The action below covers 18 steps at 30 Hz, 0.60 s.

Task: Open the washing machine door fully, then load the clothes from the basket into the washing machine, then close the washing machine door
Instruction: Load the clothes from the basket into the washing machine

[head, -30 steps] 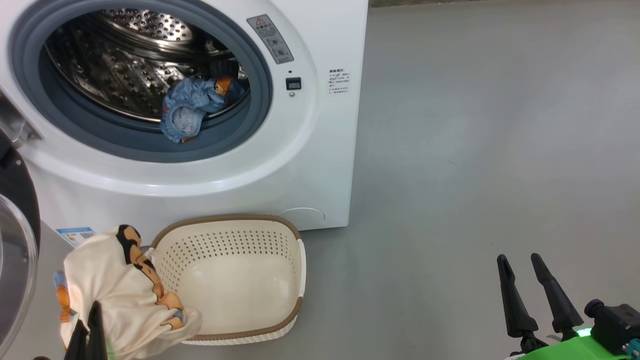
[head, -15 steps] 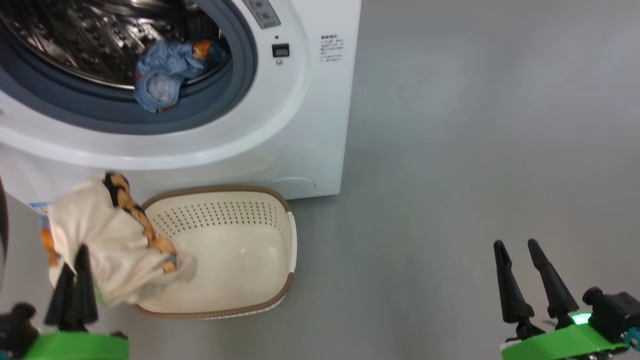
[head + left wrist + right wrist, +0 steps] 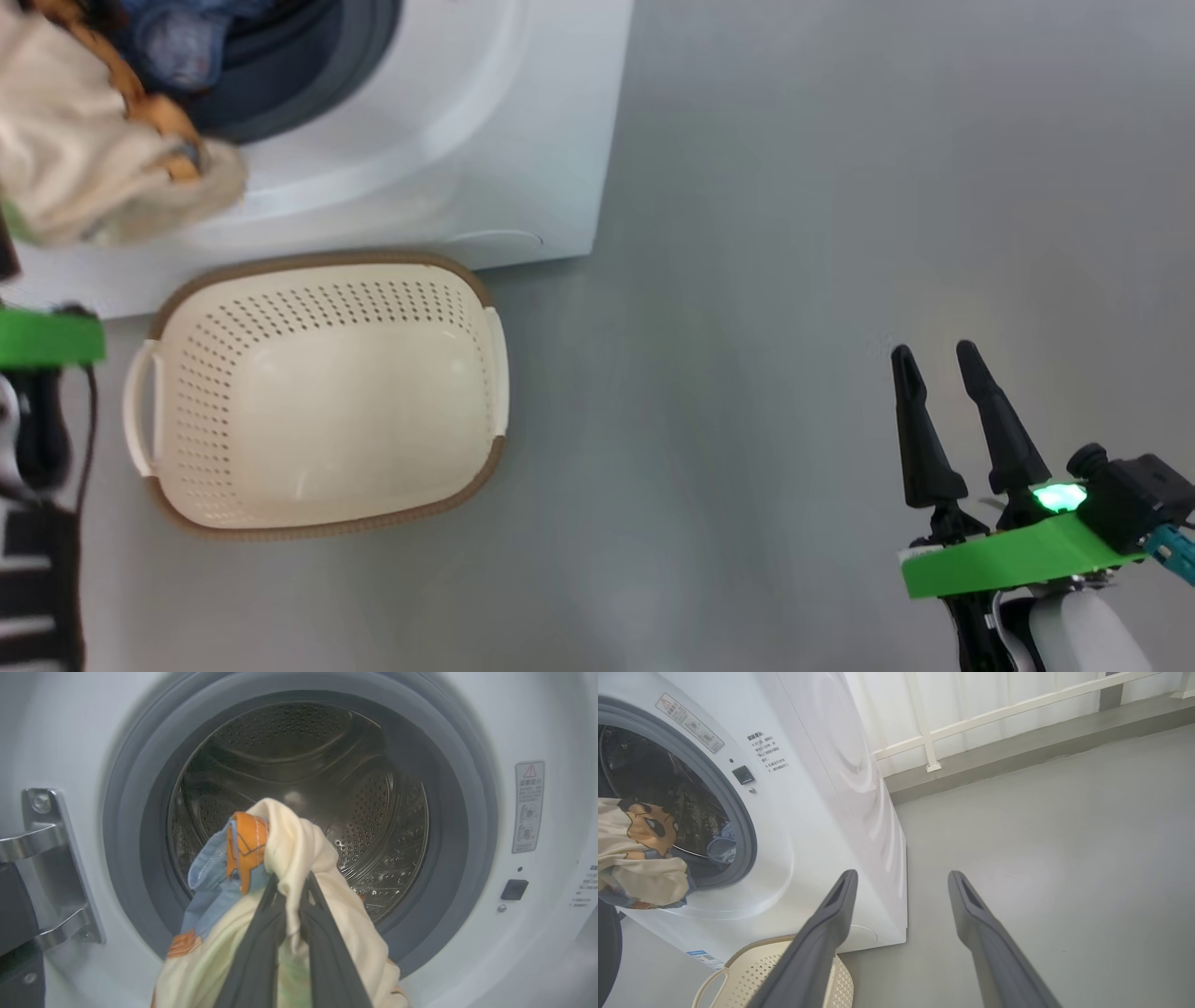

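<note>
My left gripper (image 3: 290, 883) is shut on the cream garment (image 3: 299, 858), a bunch with light blue and orange print, and holds it in front of the washing machine's (image 3: 448, 140) open steel drum (image 3: 373, 812). The head view has this garment (image 3: 84, 177) at the top left, over the gasket's lower edge. A blue garment (image 3: 177, 37) lies inside the drum mouth. The cream basket (image 3: 317, 485) stands on the floor before the washer with nothing in it. My right gripper (image 3: 934, 359) is open and holds nothing, low at the right, well away from the washer. A strip of the door's black rim (image 3: 14, 924) shows by the hinge.
The steel door hinge (image 3: 46, 858) sits left of the drum opening. Grey floor (image 3: 794, 280) stretches to the right of the washer. A white railing (image 3: 1017, 704) and a low kerb run behind it in the right wrist view.
The head camera has tilted down and shifted. My left gripper has lifted the cream garment from beside the basket up to the drum opening. The right gripper stays open but has moved a little.
</note>
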Available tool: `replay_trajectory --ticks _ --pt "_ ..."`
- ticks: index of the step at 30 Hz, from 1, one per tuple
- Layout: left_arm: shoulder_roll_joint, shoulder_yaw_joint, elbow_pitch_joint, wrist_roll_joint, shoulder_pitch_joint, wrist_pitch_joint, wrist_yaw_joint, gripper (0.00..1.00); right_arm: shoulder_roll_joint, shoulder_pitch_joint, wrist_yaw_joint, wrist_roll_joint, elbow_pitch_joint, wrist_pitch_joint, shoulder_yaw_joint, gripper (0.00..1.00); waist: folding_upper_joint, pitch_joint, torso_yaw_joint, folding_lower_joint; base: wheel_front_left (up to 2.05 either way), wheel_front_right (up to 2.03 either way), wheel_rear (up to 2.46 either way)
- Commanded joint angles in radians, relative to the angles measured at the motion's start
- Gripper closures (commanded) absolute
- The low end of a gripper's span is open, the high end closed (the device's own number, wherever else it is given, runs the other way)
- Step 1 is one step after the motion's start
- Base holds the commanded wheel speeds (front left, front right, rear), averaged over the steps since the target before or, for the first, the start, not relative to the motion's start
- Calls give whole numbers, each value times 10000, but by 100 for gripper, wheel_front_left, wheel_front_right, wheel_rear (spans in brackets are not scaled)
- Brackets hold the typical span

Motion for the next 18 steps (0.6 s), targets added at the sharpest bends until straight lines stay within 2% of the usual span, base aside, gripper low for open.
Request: replay_trajectory --ticks 1,9,18 --pt "691 99 361 34 -1259 -61 6 100 29 -361 56 28 -225 -80 273 0 0 880 -633 0 0 0 0" --pt "1106 17 1941 311 -4128 -61 6 100 230 -781 56 70 -318 -80 289 0 0 1652 -1101 0 0 0 0" --pt "1513 -277 3827 1031 -5652 -61 6 100 294 -1104 56 321 -414 -80 606 0 0 2310 -1537 0 0 0 0"
